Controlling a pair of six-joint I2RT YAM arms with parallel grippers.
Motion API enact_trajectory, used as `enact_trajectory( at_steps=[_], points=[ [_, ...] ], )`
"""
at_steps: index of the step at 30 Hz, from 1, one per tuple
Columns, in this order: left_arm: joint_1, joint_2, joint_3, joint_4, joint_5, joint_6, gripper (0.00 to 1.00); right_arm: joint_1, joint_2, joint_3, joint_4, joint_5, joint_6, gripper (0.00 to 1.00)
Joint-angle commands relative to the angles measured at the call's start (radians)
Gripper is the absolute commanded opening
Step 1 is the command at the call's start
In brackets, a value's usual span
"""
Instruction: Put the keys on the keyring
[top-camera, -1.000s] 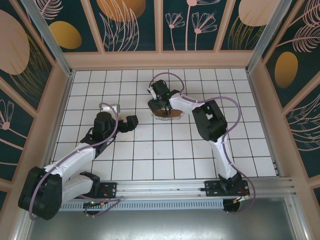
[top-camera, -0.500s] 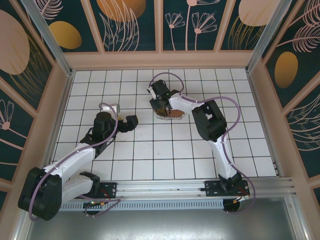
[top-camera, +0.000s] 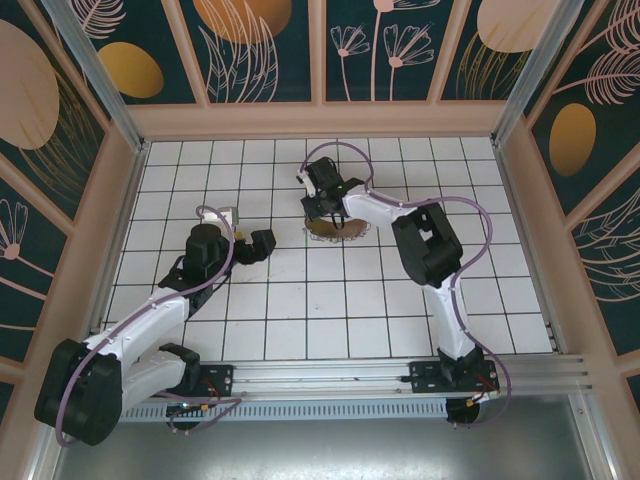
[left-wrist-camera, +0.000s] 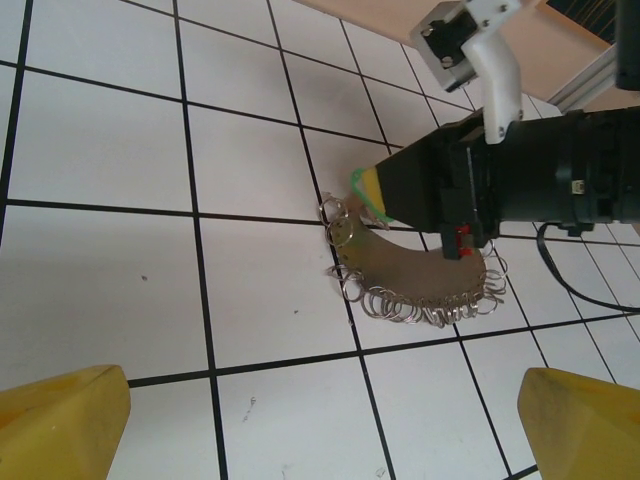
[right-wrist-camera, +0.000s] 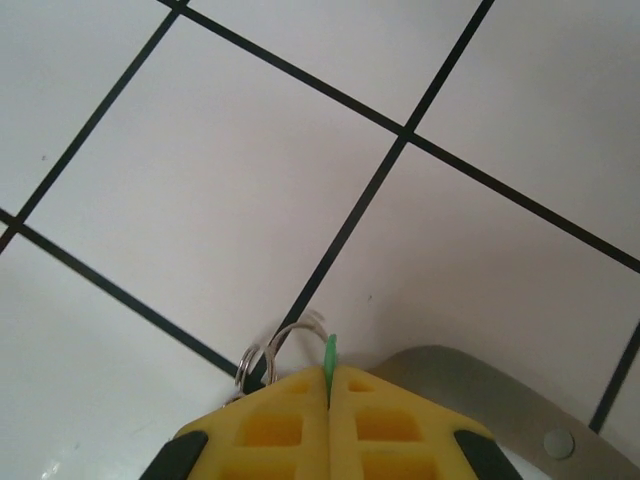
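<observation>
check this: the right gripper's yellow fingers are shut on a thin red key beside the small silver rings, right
No: the thin key is bright green, not red, as the right wrist view shows. The right gripper is shut on it beside the small silver rings.

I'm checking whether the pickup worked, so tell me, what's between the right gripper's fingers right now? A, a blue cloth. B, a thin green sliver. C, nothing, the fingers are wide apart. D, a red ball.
B: in the right wrist view the right gripper has its yellow fingers pressed together, with the edge of the green key poking out between them.
</observation>
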Motion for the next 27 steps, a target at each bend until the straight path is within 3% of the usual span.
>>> enact_trajectory(
  at_steps=[1,10,14,27],
  points=[
    [-0.004,-0.003,0.032,-0.009,0.004,0.015,0.99,0.010,-0.092,-0.032,-0.004,-0.001,0.008,0.00],
    [-0.006,0.082,0.053,-0.043,0.003,0.043,0.99,0.000,-0.227,-0.139,0.051,-0.009,0.013,0.00],
    [-0.054,0.125,0.086,-0.049,-0.023,0.058,0.99,-0.048,-0.248,-0.144,0.056,-0.008,0.004,0.00],
    [-0.116,0.191,0.139,-0.041,-0.036,0.084,0.99,-0.268,-0.088,-0.056,0.030,-0.009,-0.018,0.00]
  ],
)
